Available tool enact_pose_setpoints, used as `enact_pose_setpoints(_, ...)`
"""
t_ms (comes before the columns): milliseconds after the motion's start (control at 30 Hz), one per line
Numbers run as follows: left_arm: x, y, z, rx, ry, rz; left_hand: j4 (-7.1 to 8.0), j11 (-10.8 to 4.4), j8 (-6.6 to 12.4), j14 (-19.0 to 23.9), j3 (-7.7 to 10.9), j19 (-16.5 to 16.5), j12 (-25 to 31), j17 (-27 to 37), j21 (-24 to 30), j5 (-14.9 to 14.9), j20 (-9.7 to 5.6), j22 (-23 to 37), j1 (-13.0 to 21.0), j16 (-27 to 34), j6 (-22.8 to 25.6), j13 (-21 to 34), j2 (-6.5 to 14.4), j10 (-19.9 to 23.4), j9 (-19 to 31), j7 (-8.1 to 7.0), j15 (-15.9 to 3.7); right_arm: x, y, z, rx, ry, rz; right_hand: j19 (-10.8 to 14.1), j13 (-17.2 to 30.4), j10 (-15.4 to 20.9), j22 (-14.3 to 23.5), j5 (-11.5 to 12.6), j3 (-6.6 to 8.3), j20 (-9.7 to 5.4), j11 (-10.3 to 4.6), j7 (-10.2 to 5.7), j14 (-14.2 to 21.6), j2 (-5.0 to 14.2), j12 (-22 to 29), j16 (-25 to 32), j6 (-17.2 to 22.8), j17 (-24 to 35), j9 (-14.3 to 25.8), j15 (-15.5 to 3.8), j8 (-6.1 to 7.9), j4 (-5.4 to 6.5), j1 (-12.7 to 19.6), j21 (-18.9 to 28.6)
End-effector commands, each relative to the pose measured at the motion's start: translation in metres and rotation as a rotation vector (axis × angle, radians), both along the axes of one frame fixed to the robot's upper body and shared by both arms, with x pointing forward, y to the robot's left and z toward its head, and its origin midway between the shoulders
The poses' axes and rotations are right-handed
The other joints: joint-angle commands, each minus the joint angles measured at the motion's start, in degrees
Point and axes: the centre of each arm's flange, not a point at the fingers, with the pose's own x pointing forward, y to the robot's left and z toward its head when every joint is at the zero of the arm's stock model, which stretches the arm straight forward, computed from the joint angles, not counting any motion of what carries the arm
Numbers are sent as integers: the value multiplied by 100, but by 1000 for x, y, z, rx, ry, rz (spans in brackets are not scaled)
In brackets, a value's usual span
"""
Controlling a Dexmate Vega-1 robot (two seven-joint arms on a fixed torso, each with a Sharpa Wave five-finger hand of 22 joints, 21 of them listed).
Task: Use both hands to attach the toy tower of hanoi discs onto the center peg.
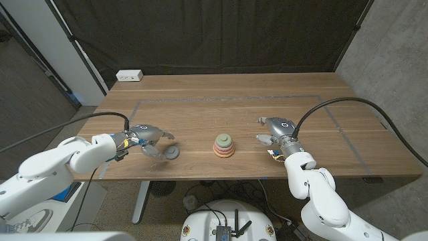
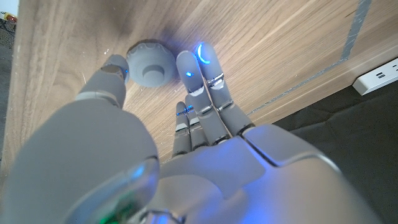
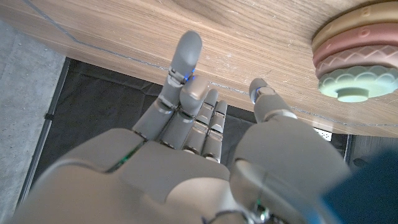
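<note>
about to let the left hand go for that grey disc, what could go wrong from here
1. The grey disc lies flat on the table between the left hand's fingertips, so a pinch may slide it away rather than lift it.
2. The stack already carries four discs, leaving only the top disc's knob showing; a tilted disc could miss it.
3. The right hand waits open close beside the stack and could nudge it.

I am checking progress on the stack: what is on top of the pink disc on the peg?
A pale green disc sits on the pink disc, with its own green knob at its centre. The pink disc's top face is covered.
</note>
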Motion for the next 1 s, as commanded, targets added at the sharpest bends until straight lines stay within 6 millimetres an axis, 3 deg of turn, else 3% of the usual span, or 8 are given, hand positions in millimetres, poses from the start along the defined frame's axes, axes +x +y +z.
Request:
enact_pose_setpoints(33,8,-2,-9,-1,-1,4,-6,-44,30,4,-1,-4,25,8,-28,-5,-593,6,50,5,9,8,-7,-7,1,-59,-505,0,-2,-1,3,5,-5,-6,20,-9,-1,47,52,-249,-1,39,-3,3,-4,-5,32,21,8,-187,-13,4,-60,-9)
enact_pose_setpoints(1000,20,-7,-33,-3,15,16,10,-107,72,14,-33,-9,61,-9,-37,-1,-605,9,87,16,87,-53,18,27,-6,-109,-506,-3,-3,-6,10,22,-11,-14,7,-15,0,51,56,-246,11,54,-46,2,1,-49,32,-6,11,-186,-23,5,-101,-17)
